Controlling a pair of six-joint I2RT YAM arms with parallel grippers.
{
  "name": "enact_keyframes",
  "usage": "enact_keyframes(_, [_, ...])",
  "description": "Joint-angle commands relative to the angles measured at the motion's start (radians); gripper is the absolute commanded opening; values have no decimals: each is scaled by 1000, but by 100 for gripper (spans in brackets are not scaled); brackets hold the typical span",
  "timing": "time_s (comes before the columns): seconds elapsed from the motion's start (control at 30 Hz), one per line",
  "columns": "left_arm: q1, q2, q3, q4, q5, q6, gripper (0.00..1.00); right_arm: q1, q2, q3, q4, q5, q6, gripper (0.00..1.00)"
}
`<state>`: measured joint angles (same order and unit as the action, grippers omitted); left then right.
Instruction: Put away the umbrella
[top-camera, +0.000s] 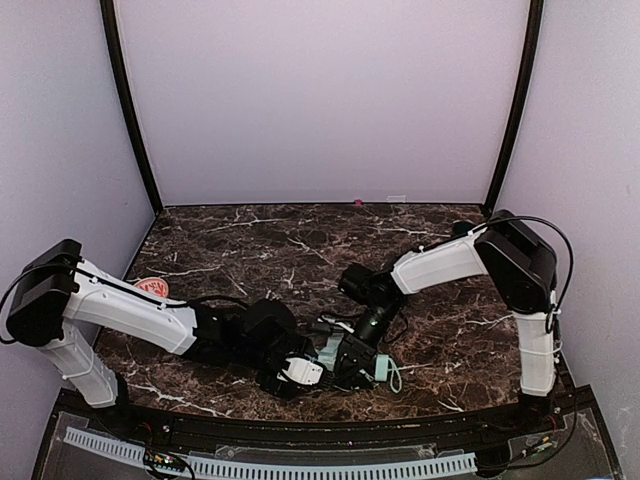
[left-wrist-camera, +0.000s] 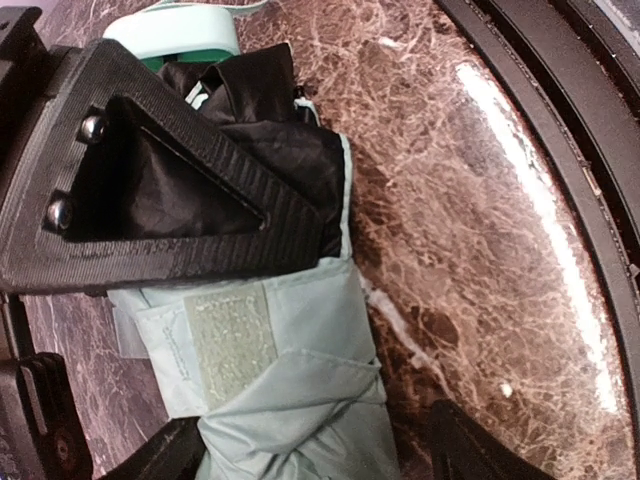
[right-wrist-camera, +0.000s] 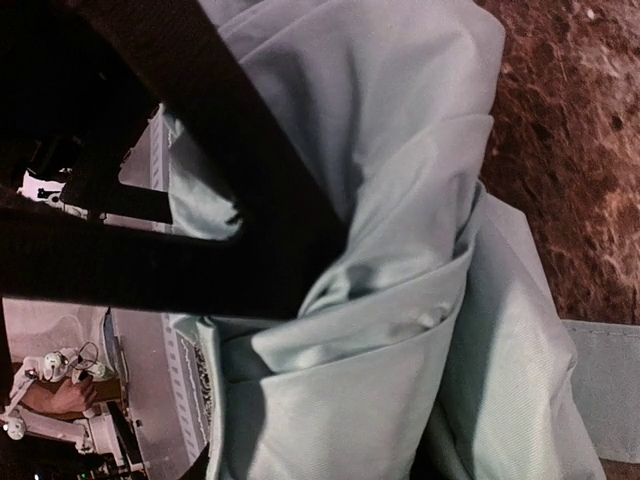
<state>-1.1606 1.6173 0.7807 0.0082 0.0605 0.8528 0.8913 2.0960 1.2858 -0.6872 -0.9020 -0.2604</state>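
Umbrella lies collapsed on the table, close to the middle of its near edge, canopy rolled, Velcro tab facing up and unfastened. Right gripper is clamped on the fabric bundle. Left gripper has its fingers apart, straddling the roll without pinching. Judgement: keep the right clamp firm so the pleats don't spring, and have the left take the tab, not loose cloth. No sleeve, bin or other container is identifiable.
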Motion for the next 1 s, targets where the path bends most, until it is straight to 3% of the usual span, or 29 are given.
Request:
enact_keyframes(0.0, [6,121,2,-129,-90,-37,76,16,73,-7,-105,188,-40,14])
enact_keyframes(0.23, [9,128,27,-76,-173,-112,86,5,50,27,-90,164,-40,15])
enact_keyframes(0.33, [34,-36,-17,60,-9,-186,90,1,41,10,-64,177,-30,14])
enact_keyframes(0.43, [42,-216,-191,323,148,-189,94,-6,30,-7,-43,181,-5,14])
enact_keyframes(0.53, [42,-281,-272,438,217,-162,98,-6,22,-14,-37,164,-6,15])
enact_keyframes(0.8, [48,-99,-181,341,68,-16,97,-8,28,-10,-21,135,29,15])
enact_keyframes(0.97, [62,90,-5,60,29,-35,87,-8,31,-8,-12,129,39,17])
